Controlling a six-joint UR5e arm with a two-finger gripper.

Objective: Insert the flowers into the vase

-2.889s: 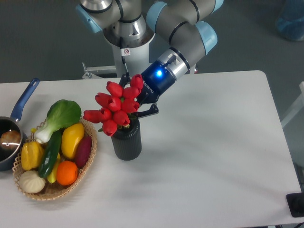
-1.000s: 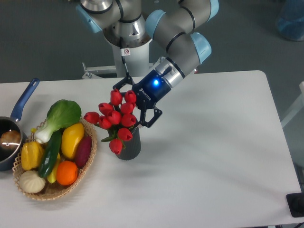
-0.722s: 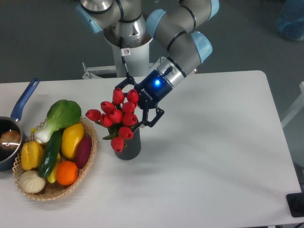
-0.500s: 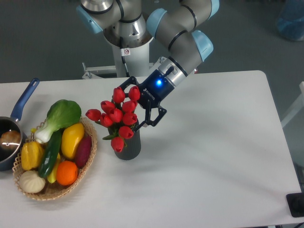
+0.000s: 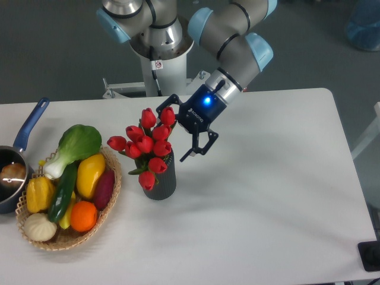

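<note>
- The flowers (image 5: 145, 145) stand in the vase (image 5: 159, 178) on the desk (image 5: 267, 196); the red buds lean left, toward the basket (image 5: 65, 236) of produce, and one hangs low over the rim
- The pincer (image 5: 172, 129) is spread wide and grips nothing; it sits just right of the bunch, one finger close beside the top bud
- The step looks like the retreat; I judge it best to lift up and to the right, away from the buds, so no finger snags a stem or tips the vase
</note>
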